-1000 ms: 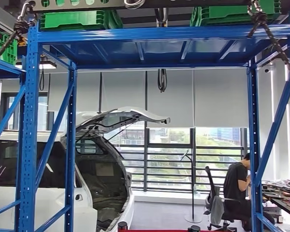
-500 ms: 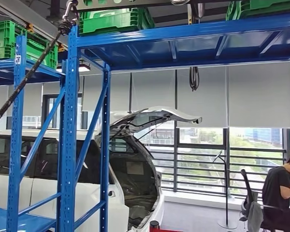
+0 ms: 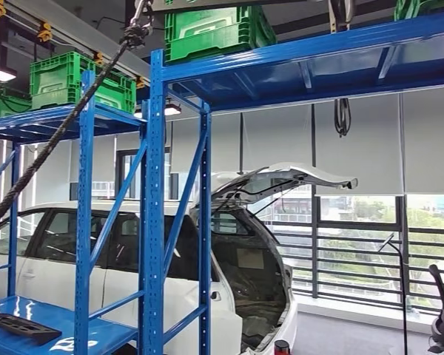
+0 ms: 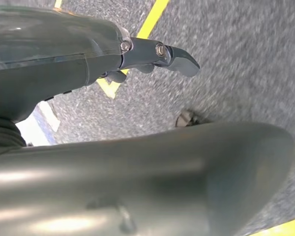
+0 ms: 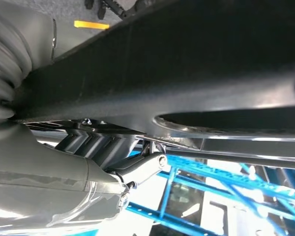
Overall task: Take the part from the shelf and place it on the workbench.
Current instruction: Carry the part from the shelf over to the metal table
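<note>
Black part (image 5: 198,64) (apparently) in right hand (image 5: 101,152)

Left hand (image 4: 64,69) hanging low and holding nothing, with one dark finger (image 4: 168,54) stretched straight out and the thick grey thumb (image 4: 175,177) lying well apart from it, the gap between them free. Right hand (image 5: 86,167) closed around a long dark part (image 5: 198,69), the dark fingers (image 5: 90,145) curled up against its underside and the ribbed wrist cover (image 5: 9,73) sitting just behind the grip.
</note>
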Action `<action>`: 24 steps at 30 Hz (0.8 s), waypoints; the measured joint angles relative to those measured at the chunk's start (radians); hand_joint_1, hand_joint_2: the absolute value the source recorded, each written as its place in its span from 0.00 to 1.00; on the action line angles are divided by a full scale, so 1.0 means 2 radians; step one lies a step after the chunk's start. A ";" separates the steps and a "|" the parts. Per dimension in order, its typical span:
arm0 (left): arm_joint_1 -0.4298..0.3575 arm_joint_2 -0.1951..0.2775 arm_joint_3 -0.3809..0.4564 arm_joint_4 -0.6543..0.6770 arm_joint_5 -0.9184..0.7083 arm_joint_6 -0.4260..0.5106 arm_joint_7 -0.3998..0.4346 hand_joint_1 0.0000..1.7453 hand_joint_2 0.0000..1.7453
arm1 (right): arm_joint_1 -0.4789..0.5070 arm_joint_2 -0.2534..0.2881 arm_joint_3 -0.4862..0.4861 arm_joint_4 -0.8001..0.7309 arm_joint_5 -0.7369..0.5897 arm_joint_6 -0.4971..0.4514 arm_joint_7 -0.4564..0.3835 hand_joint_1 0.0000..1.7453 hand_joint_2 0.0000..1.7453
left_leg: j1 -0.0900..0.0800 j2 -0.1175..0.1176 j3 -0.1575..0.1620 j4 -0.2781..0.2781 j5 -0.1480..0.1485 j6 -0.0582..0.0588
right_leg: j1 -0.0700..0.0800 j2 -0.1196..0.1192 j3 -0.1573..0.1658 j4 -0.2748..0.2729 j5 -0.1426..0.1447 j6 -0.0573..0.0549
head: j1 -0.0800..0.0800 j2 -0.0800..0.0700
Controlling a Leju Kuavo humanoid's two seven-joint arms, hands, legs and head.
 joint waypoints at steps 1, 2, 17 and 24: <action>0.001 0.003 0.002 -0.001 0.001 0.001 -0.001 0.00 1.00 | 0.001 0.000 -0.001 -0.001 0.003 0.000 -0.004 1.00 1.00 | -0.001 -0.004 -0.002 0.000 0.001 0.003 | 0.000 -0.005 0.000 0.000 0.000 0.002 | 0.000 0.000; 0.002 0.005 0.004 -0.002 0.001 0.002 -0.002 0.00 1.00 | 0.003 0.000 -0.001 -0.003 0.007 0.000 -0.008 1.00 1.00 | 0.000 -0.008 -0.003 0.000 0.002 0.006 | 0.000 -0.006 0.001 0.001 -0.002 0.005 | 0.000 0.000; -0.003 0.013 0.008 -0.006 -0.008 0.008 -0.014 0.00 1.00 | 0.032 0.003 -0.007 0.003 0.036 0.008 -0.040 1.00 1.00 | 0.000 -0.082 -0.014 0.000 0.015 0.009 | -0.003 0.072 0.002 0.002 -0.002 -0.004 | 0.000 0.000; -0.003 0.016 0.010 -0.007 -0.009 0.008 -0.007 0.00 1.00 | 0.031 0.014 0.006 0.006 0.044 0.003 -0.046 1.00 1.00 | 0.005 -0.034 -0.079 0.143 -0.056 -0.009 | -0.006 0.028 0.003 -0.005 0.002 -0.012 | 0.000 0.000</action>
